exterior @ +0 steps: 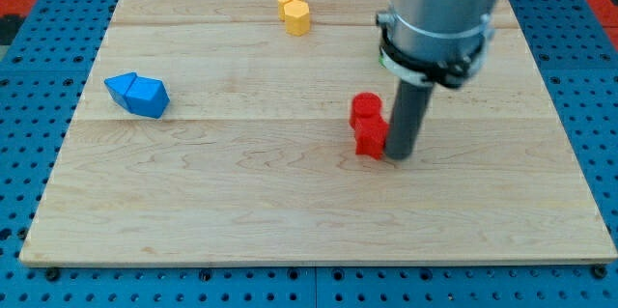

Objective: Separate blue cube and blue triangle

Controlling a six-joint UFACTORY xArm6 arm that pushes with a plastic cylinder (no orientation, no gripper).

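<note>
The blue cube (149,97) and the blue triangle (122,89) lie touching each other at the view's left side of the wooden board (241,202), the triangle on the left. My tip (400,156) rests on the board right of centre, against the right side of a red block (368,126). The tip is far to the right of both blue blocks.
A yellow block (294,11) sits near the board's top edge, centre. The arm's grey body (442,14) hangs over the board's top right. A blue pegboard (39,154) surrounds the board.
</note>
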